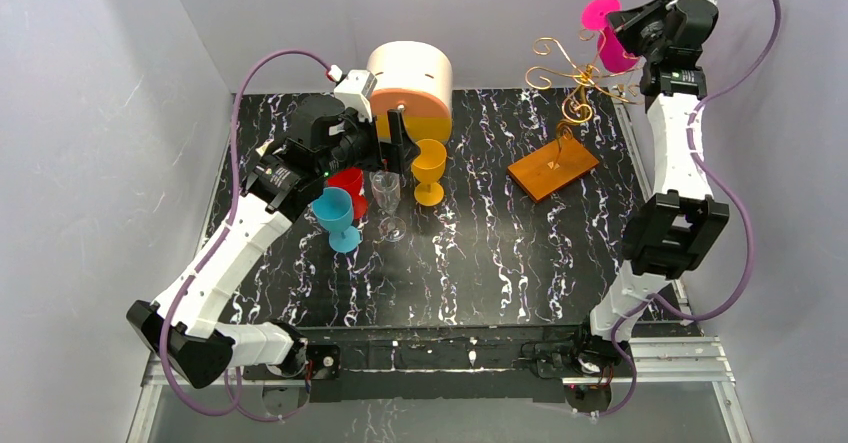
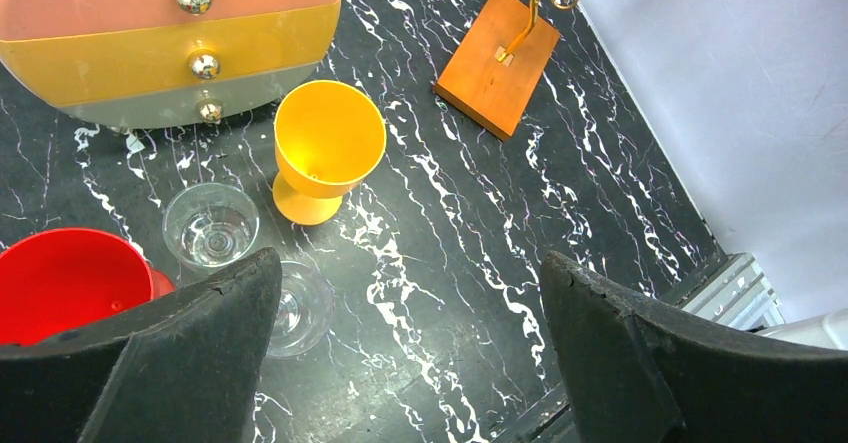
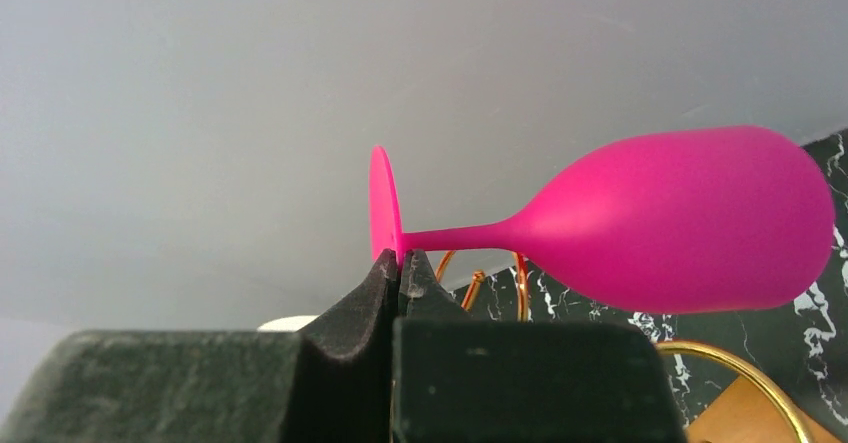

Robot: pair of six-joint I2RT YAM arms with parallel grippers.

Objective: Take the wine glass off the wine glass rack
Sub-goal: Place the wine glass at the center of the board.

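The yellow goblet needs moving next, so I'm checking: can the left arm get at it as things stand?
Probably yes. The left gripper hangs open close by the yellow goblet, which stands upright with nothing over it; a clear glass stands close beside it.

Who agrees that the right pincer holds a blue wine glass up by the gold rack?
No, the colour is wrong. The right wrist view shows the right pincer holding a pink wine glass, not a blue one, up by the gold rack.
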